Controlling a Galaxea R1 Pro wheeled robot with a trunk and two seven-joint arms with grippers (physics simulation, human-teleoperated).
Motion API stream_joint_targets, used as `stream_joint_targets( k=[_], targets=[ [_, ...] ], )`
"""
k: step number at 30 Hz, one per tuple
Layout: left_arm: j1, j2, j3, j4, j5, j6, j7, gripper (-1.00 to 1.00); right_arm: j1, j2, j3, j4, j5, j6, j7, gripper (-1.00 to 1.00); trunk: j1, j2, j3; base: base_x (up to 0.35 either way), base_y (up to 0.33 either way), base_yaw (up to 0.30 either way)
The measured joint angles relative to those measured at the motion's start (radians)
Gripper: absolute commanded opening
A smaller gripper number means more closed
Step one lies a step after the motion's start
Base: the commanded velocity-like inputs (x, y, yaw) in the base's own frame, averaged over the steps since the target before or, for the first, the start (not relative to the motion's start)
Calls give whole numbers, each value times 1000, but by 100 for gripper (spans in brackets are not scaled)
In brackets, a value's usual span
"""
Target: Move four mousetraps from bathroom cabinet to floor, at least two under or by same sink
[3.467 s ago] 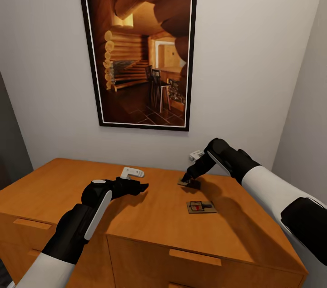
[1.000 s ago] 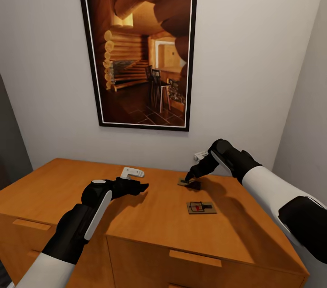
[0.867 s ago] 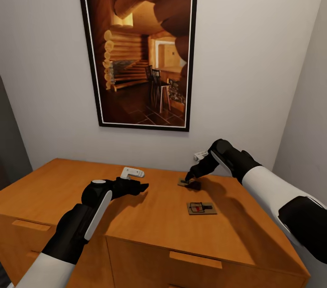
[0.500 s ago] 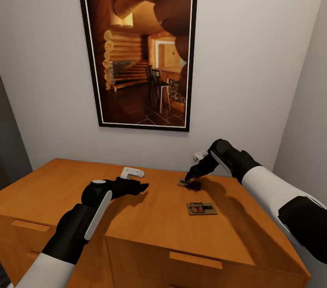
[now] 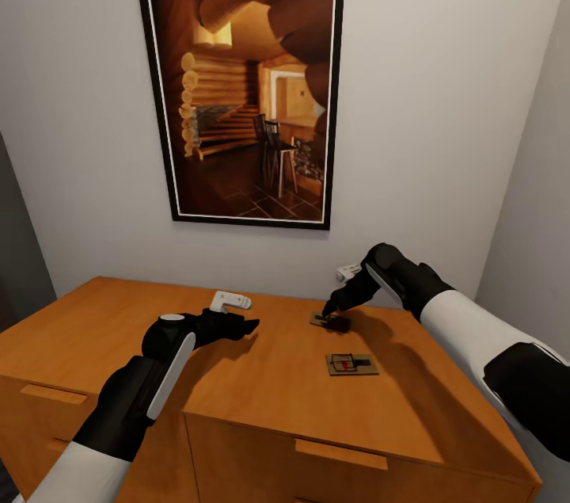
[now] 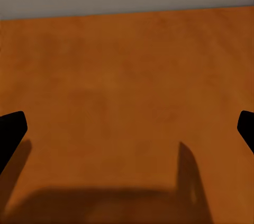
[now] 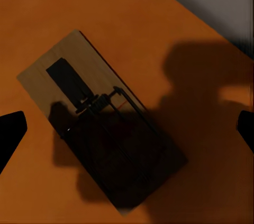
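Two mousetraps lie flat on the top of the cabinet, toward its right side. The far mousetrap sits under the right gripper, whose spread fingertips stand on either side of it without touching; its long axis runs left to right, turned somewhat toward the wall. The near mousetrap lies just in front, well clear, its long axis left to right. The left gripper hovers open over bare wood at the cabinet's middle.

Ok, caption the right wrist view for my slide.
Open right end effector poised over a mousetrap lying flat on the orange-brown cabinet top.
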Motion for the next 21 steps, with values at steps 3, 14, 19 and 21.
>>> stream_joint_targets(
  k=[3, 14, 19, 21],
  targets=[
    [0, 0, 0, 0, 1, 0, 0, 100, 0, 1, -1, 4, 0, 0, -14, 100, 0, 0, 0, 0, 0, 0],
    [0, 0, 0, 0, 1, -1, 0, 100, 0, 4, -2, 11, 1, 0, -48, 100, 0, 0, 0, 0, 0, 0],
    [0, 0, 0, 0, 1, -1, 0, 100, 0, 4, -3, 12, 1, 0, -61, 100, 0, 0, 0, 0, 0, 0],
    [0, 0, 0, 0, 1, -1, 0, 100, 0, 4, -3, 13, 1, 0, -66, 100, 0, 0, 0, 0, 0, 0]
  ],
)
